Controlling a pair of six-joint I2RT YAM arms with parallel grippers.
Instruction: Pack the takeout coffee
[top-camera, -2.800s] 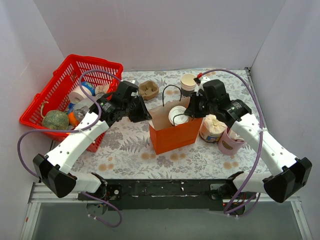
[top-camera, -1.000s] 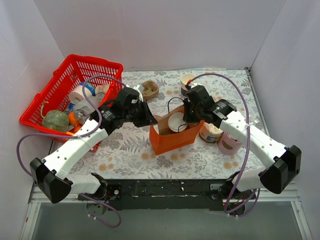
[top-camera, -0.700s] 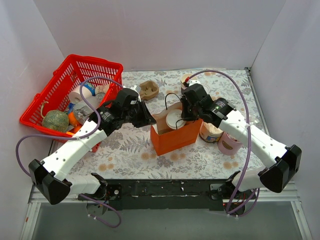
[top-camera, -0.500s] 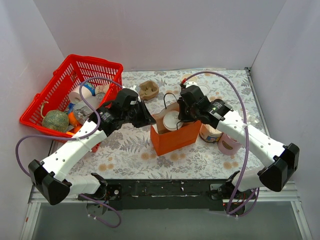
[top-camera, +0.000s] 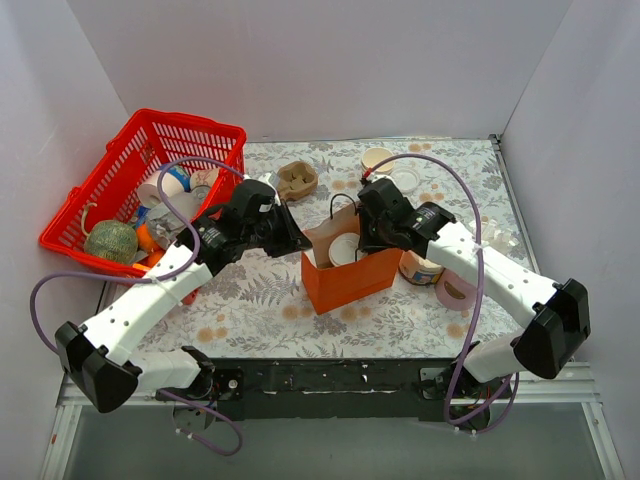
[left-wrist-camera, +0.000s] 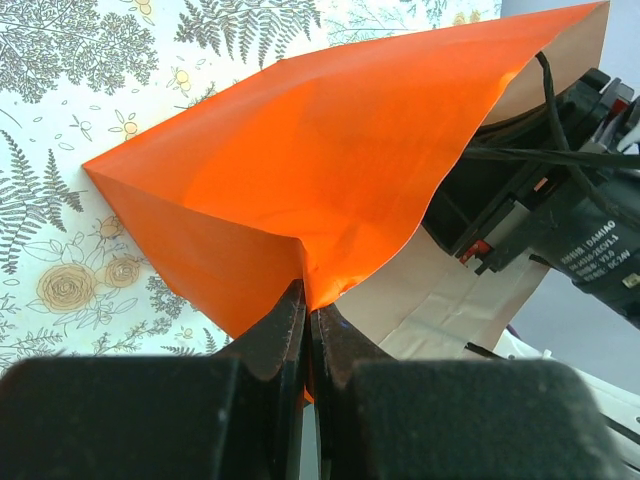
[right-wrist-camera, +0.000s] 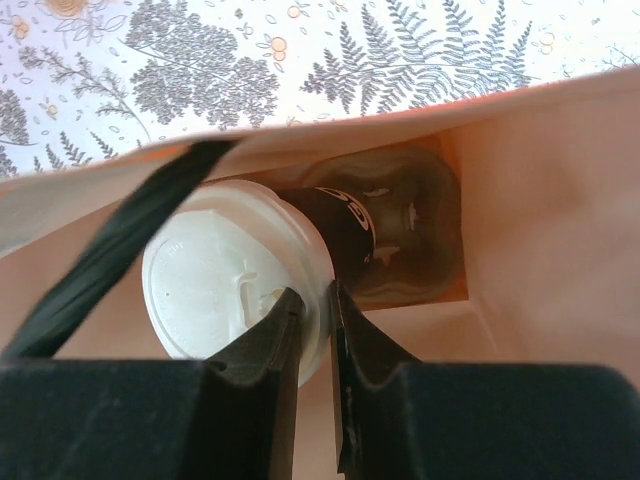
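Open orange paper bag (top-camera: 350, 282): its rim is pinched tight between the left gripper (left-wrist-camera: 308, 325) fingers. The white-lidded cream-and-dark paper coffee cup (right-wrist-camera: 230, 285) sits low inside the bag, lid edge clamped between the right gripper (right-wrist-camera: 315, 315) fingers. Nearly packed; left to do: let go, pull out.

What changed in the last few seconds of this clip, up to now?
The right gripper has lowered the takeout coffee from above the orange bag down inside it, as the right arm swung in over the bag. Its fingers still pinch the lid's rim; nothing was let go. The left gripper still pinches the bag's edge, and the red basket stayed put.
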